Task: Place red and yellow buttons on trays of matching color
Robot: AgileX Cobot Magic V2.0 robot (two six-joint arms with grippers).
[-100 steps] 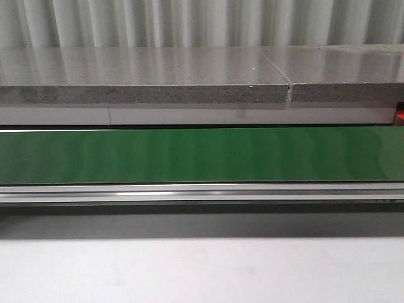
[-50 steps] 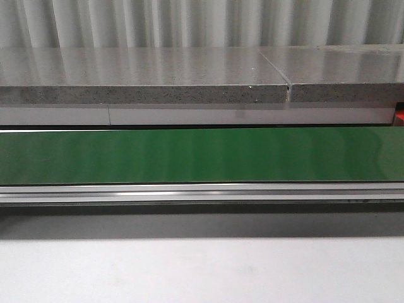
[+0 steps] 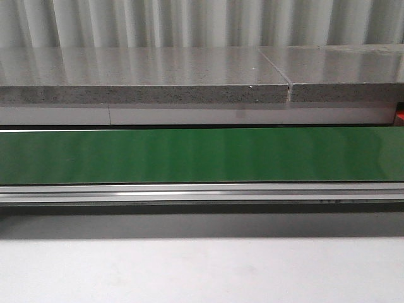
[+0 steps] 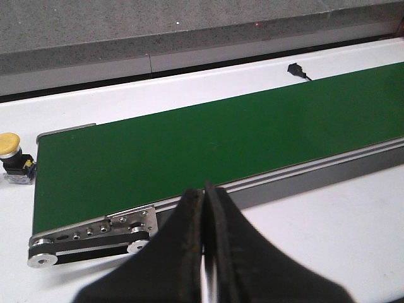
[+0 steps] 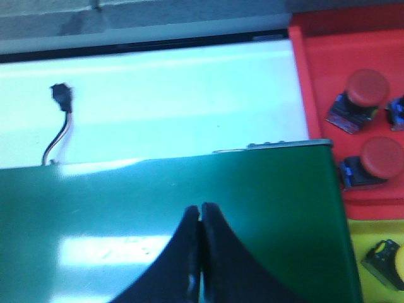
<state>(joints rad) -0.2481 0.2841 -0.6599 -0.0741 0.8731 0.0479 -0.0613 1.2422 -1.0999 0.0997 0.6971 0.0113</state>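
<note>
In the left wrist view a yellow button (image 4: pixel 12 146) on a black base stands on the white table just past the end of the green conveyor belt (image 4: pixel 208 145). My left gripper (image 4: pixel 204 191) is shut and empty, over the belt's near rail. The right wrist view shows a red tray (image 5: pixel 328 82) holding two red buttons (image 5: pixel 368 88) (image 5: pixel 381 158), and below it a yellow tray (image 5: pixel 372 230) with part of a yellow button (image 5: pixel 388 262). My right gripper (image 5: pixel 201 210) is shut and empty above the belt (image 5: pixel 158 202). No gripper shows in the front view.
The front view shows the green belt (image 3: pixel 202 154) with its aluminium rail (image 3: pixel 202 192), a grey stone ledge (image 3: pixel 145 82) behind and white table in front. A black cable plug (image 4: pixel 295 68) (image 5: pixel 61 96) lies on the table beyond the belt.
</note>
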